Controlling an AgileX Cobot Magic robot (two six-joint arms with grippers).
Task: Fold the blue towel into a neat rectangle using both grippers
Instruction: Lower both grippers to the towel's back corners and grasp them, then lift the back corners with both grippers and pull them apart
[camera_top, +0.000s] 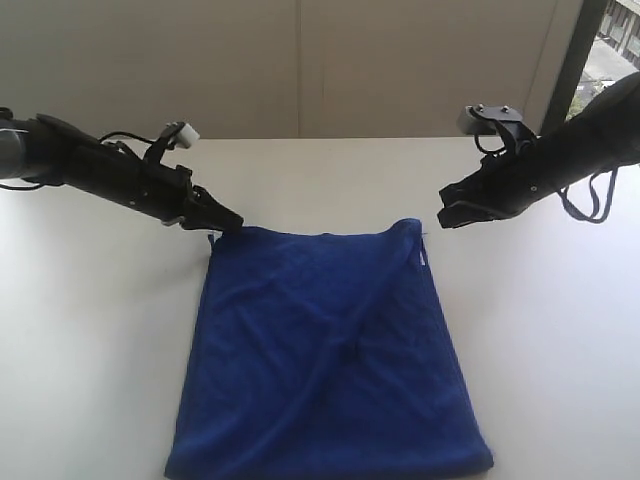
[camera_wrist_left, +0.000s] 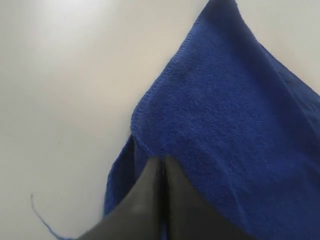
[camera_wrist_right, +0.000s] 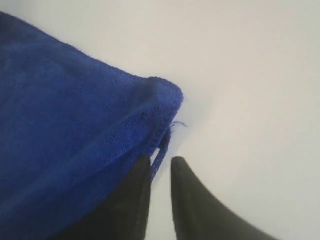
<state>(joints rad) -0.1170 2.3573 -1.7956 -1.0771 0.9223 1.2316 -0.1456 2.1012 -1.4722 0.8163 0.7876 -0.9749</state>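
Exterior view: the blue towel (camera_top: 320, 350) lies flat on the white table (camera_top: 90, 350). The left gripper (camera_top: 228, 221) touches the towel's far left corner. The right gripper (camera_top: 447, 214) hangs just beside its far right corner, clear of the cloth.

Left wrist view: the jaws are pressed together, tips against the towel's (camera_wrist_left: 235, 125) hemmed corner. Whether cloth is caught between them cannot be told.

Right wrist view: the jaws stand slightly spread. The towel's (camera_wrist_right: 65, 110) corner lies on the table beyond the fingertips, and no cloth is in the gap.

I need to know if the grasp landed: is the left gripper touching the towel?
Touching. The left wrist view shows the left gripper shut, its tips pressed into the hemmed edge of the towel with no gap.
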